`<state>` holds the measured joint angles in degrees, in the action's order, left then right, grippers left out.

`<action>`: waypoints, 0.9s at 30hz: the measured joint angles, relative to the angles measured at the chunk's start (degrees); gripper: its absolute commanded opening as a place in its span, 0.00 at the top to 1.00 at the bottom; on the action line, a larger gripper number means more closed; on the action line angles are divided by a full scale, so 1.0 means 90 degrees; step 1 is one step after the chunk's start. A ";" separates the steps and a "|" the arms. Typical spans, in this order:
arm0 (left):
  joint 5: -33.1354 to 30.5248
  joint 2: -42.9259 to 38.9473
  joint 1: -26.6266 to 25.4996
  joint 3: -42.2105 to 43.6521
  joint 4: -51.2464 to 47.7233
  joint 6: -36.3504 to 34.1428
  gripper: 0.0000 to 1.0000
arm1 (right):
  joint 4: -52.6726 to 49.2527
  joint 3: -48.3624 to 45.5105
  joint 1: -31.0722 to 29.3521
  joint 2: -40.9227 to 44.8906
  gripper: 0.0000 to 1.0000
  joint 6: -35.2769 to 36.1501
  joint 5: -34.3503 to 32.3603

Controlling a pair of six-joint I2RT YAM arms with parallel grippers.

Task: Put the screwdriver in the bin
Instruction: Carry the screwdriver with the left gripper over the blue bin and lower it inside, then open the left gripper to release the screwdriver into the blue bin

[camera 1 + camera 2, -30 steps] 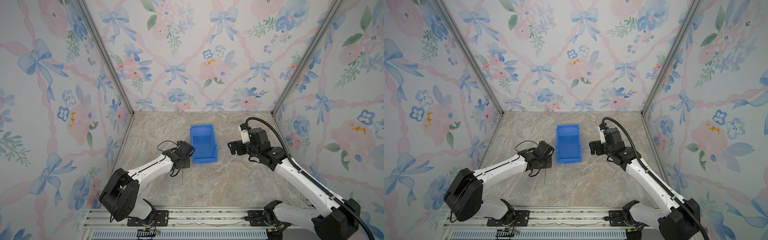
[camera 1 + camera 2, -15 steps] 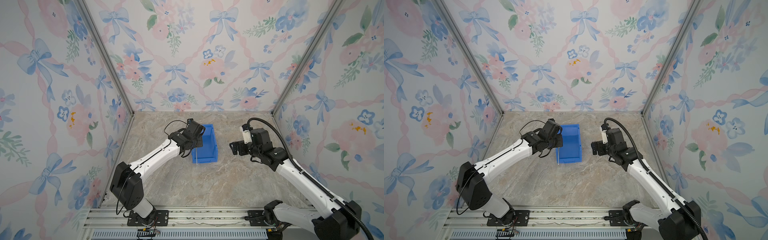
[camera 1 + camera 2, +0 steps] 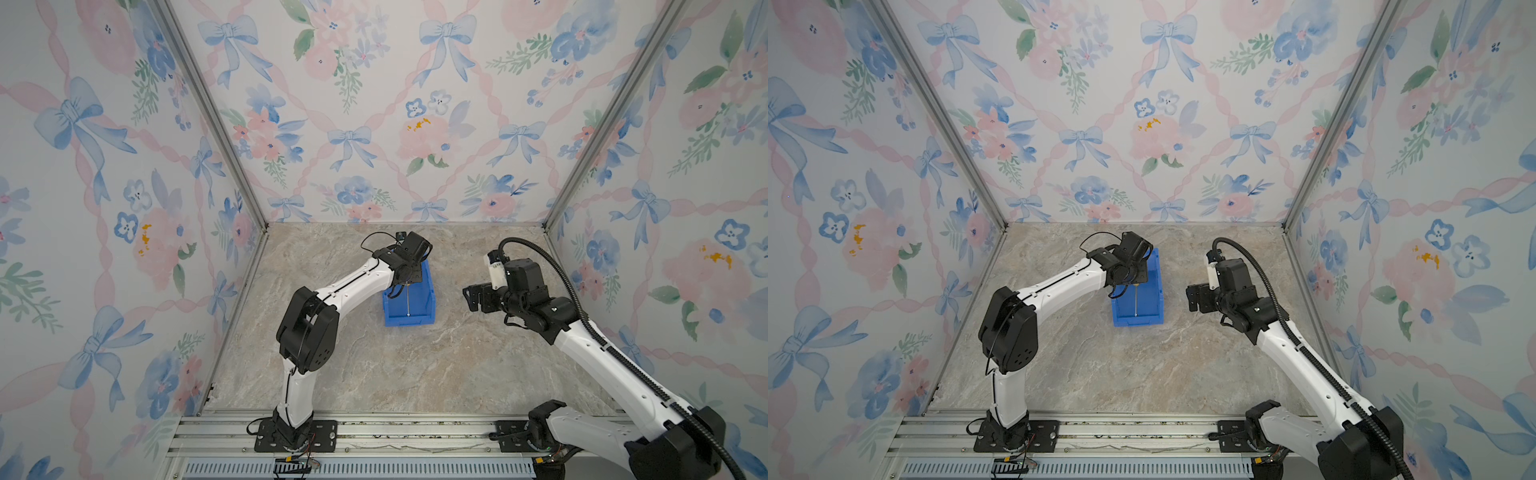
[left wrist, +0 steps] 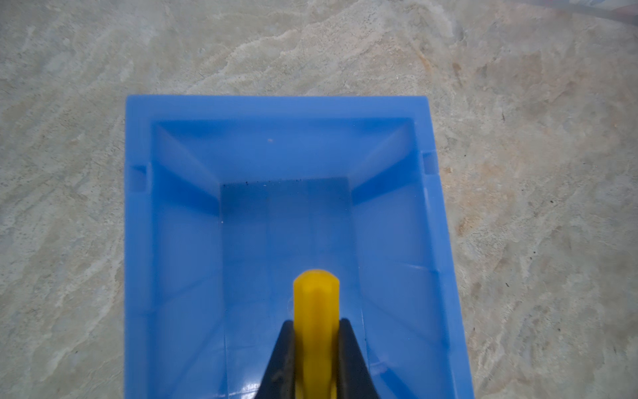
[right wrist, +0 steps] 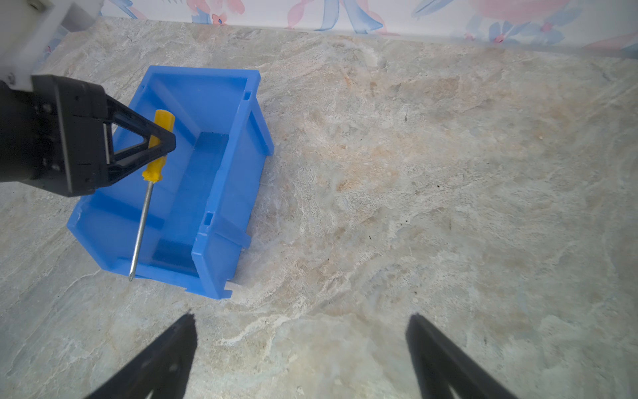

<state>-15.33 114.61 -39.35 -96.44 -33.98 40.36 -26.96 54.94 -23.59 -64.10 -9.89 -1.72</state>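
Your left claw [image 4: 316, 324] pinches the yellow handle of the screwdriver [image 5: 146, 203]. It hangs over the blue bin [image 5: 221, 193], pointy end down by the low front. Your right claw [image 5: 303, 316] is spread wide, off to the side of the bin.

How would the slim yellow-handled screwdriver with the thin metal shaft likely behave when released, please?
The yellow-handled screwdriver looks stiff: its thin shaft runs straight though the left gripper pinches only the handle. It is probably light, since that pinch alone carries it. The faceted handle should curb rolling inside the bright blue plastic bin.
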 measured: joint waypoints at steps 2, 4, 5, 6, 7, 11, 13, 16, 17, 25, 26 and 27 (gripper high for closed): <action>-0.0078 0.0172 0.0000 -0.0100 -0.0002 0.0024 1.00 | 0.0000 0.0000 0.0000 0.0000 0.03 0.0010 0.0000; -0.0134 0.0369 0.0002 -0.0240 0.0000 0.0029 1.00 | 0.0000 0.0000 0.0000 0.0000 0.03 0.0010 0.0000; -0.0148 0.0435 0.0007 -0.0282 -0.0002 0.0029 1.00 | 0.0000 0.0000 0.0000 0.0000 0.03 0.0010 0.0000; -0.0160 0.0493 0.0007 -0.0318 0.0000 0.0029 1.00 | 0.0000 0.0000 0.0000 0.0000 0.03 0.0010 0.0000; -0.0168 0.0544 0.0019 -0.0357 -0.0007 0.0029 1.00 | 0.0000 -0.0002 0.0000 0.0000 0.03 0.0010 0.0000; -0.0204 0.0699 0.0056 -0.0469 -0.0002 0.0027 1.00 | 0.0000 -0.0032 0.0002 0.0000 0.03 0.0010 0.0002; -0.0204 0.0797 0.0083 -0.0525 0.0002 0.0029 1.00 | 0.0000 -0.0036 0.0005 0.0000 0.03 0.0010 0.0000; -0.0206 0.0935 0.0085 -0.0537 0.0000 0.0053 1.00 | 0.0002 -0.0036 0.0017 -0.0002 0.03 0.0010 0.0000; -0.0206 0.0974 0.0085 -0.0542 0.0000 0.0073 1.00 | 0.0000 -0.0036 0.0022 -0.0002 0.03 0.0010 0.0000; -0.0270 0.1353 0.0083 -0.0639 0.0000 0.0219 0.99 | 0.0005 -0.0049 0.0034 -0.0002 0.03 0.0010 0.0000; -0.0284 0.1382 0.0083 -0.0653 -0.0002 0.0240 0.99 | 0.0005 -0.0056 0.0034 -0.0002 0.03 0.0010 0.0000; -0.0308 0.1409 0.0083 -0.0668 0.0000 0.0262 0.99 | 0.0007 -0.0068 0.0034 -0.0002 0.03 0.0010 0.0000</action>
<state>-18.11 127.28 -38.61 -102.45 -33.98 42.72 -26.89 54.33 -23.29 -64.12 -9.80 -1.72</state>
